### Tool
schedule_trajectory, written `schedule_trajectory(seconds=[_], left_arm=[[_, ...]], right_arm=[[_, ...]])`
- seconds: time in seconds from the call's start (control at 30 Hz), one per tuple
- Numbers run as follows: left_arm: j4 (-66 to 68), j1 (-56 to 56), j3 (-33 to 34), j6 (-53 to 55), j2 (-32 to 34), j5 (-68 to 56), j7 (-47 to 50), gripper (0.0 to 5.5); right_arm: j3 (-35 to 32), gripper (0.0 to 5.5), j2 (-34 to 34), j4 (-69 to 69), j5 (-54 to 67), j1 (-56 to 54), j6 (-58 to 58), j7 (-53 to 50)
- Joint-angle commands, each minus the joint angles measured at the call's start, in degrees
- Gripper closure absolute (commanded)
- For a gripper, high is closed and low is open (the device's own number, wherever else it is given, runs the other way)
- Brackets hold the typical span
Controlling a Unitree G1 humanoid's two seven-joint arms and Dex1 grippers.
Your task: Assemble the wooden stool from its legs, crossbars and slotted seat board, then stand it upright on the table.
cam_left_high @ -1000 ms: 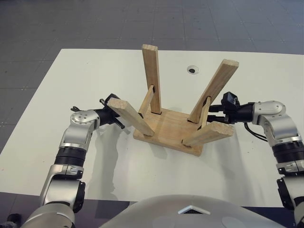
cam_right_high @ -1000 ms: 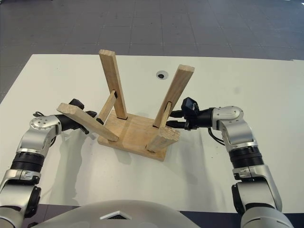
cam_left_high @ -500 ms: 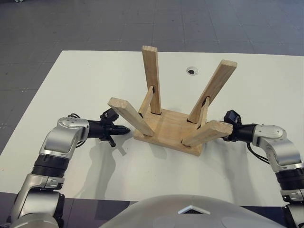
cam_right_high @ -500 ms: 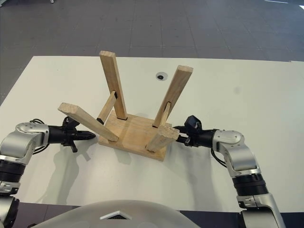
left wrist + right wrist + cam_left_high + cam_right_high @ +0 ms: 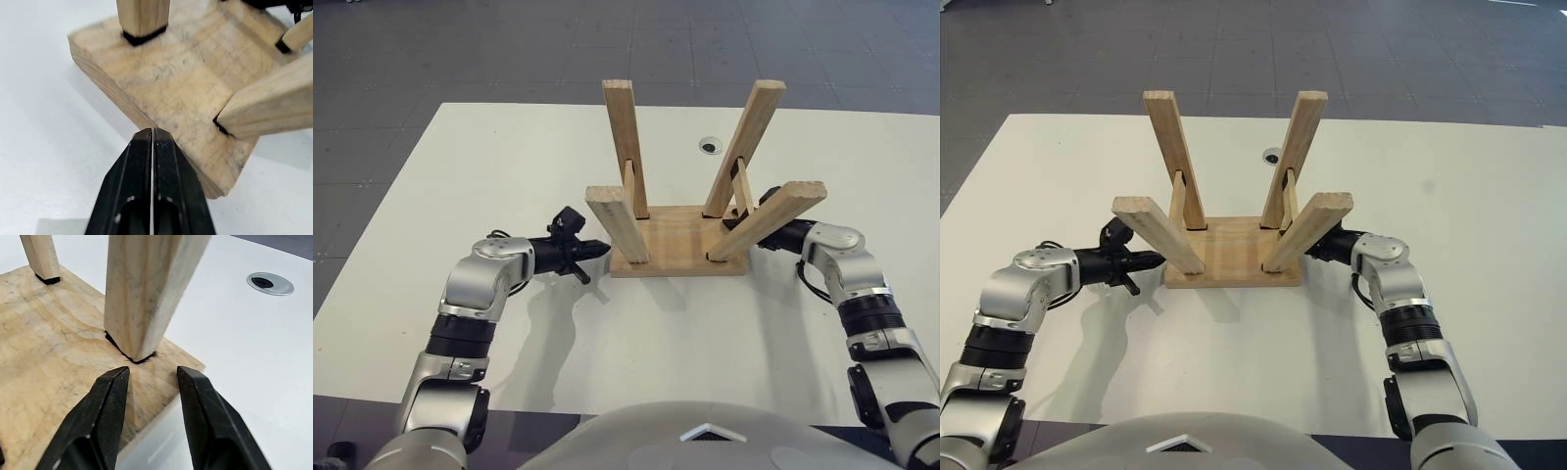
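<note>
seemingly to steady the upturned pale wooden stool (image 5: 675, 240), the closed left end effector (image 5: 152, 134) sits at its 9 o'clock, the parted right end effector (image 5: 152, 371) at 3 o'clock, both empty.

A white table (image 5: 489, 166) is seen over a grey tiled floor (image 5: 460, 49). Near its middle the stool (image 5: 677, 233) is laid upside down, the seat board (image 5: 1229, 257) flat on the top and four legs (image 5: 625, 137) pointed upward. A round grommet (image 5: 709, 147) is set just behind it.
</note>
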Motion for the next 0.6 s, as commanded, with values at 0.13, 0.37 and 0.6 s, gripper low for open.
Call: schedule_trajectory(seconds=[0.13,0.37,0.6], left_arm=[[-6.5,4.8,11.5,-0.4,4.4,-8.7,-3.9,4.89],[-0.9,-1.5,20.0,-3.8,11.8,-18.9,-18.0,3.88],[-1.9,-2.0,15.8,-4.1,19.1,-21.1,-30.5,3.20]], right_arm=[[-14.4,3.50,-9.2,-25.1,9.9,14.4,17.3,-1.5],[-24.2,2.37,-20.7,-44.0,24.2,23.4,27.6,11.1],[-24.7,1.84,-25.1,-49.8,30.9,21.8,28.6,17.0]])
